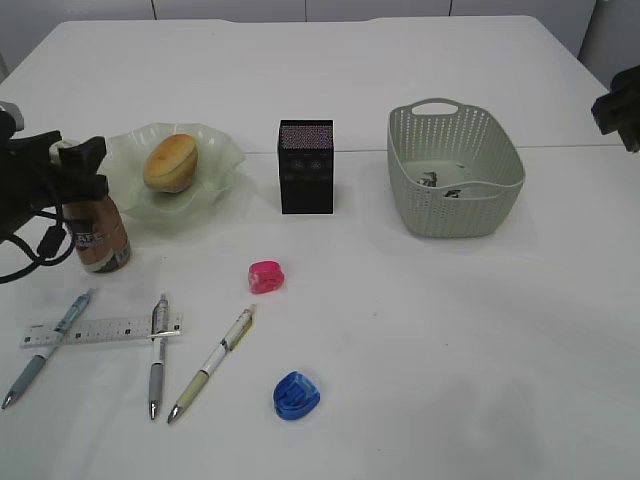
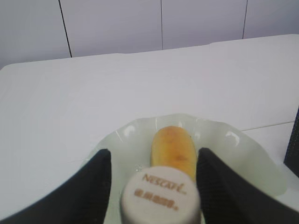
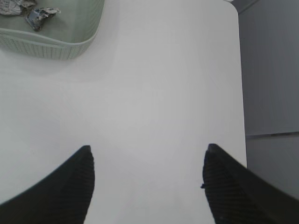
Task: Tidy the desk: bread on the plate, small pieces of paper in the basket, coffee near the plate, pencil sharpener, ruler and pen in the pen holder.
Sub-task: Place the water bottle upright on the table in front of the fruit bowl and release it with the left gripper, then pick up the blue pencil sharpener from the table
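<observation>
- The left gripper [image 1: 85, 170] sits at the bench's [image 1: 450, 340] far left with its fingers [image 2: 91, 184] on either side of the coffee [image 1: 100, 225], at cap height. In the left wrist view a sliver of gap seems to show between each finger and the white cap, so I cannot tell whether they are gripping or have just let go.
- The coffee stands upright just beside the plate [image 1: 215, 150], which is where the task wants it. That would explain why the arm is there.
- The bread [image 1: 170, 162] lies in the plate's hollow, so that item looks settled.
- Low on the left, the ruler [image 1: 100, 330] lies flat under two pens: a blue-grey one [image 1: 45, 350] crossing its left end and a silver one [image 1: 158, 350] crossing its right. A third, yellowish pen [image 1: 215, 362] lies just right of them. All are loose on the bench and not yet stowed.
- The pen holder [image 1: 306, 165] stands upright mid-bench between plate and basket, its mouth open upward and ready to take them.
- A pink sharpener [image 1: 266, 277] and a blue sharpener [image 1: 296, 395] lie in front of the holder, apart from each other.
- The basket [image 1: 470, 215] is on the right, and the paper wads [image 3: 39, 14] are inside it, so that part looks done.
- The right gripper [image 3: 147, 186] hangs over bare bench right of the basket, fingers spread wide and holding nothing, seemingly kept clear of the work.
</observation>
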Controlling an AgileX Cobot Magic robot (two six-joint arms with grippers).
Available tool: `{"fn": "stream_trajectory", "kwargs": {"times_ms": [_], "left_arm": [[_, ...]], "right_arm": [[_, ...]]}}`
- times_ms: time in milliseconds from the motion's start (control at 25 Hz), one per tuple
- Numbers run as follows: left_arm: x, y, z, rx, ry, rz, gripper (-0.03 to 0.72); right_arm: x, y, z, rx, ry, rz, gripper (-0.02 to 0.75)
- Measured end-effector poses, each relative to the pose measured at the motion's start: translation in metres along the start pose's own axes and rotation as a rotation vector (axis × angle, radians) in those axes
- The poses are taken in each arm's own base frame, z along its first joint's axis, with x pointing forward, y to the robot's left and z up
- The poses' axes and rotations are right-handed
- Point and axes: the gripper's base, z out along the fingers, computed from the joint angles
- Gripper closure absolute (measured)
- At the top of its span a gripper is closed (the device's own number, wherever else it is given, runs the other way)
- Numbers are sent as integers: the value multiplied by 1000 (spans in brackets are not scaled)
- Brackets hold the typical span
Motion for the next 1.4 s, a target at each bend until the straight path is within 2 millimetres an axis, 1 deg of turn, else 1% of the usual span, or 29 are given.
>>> {"fn": "stream_trajectory", "kwargs": {"times_ms": [120,400,640,760,960,1080,1400], "left_arm": [[-13,0,-2,-3,7,6,264],[-51,1,-13,-16,33,22,264],[-89,2,-34,-48,90,21,264],[-101,3,-47,-72,171,6,265],[-120,3,-80,-107,352,-41,265],[-131,1,-104,-119,451,-85,265],[-147,-7,-168,-116,693,-109,274]], "right_arm": [[0,0,0,0,0,0,178],[0,0,0,0,0,0,178],[3,-1,0,14,35,0,177],[6,-2,0,25,69,1,178],[13,-1,-1,9,142,21,178],[16,3,-2,-28,180,42,178],[21,15,-4,-155,238,104,178]]}}
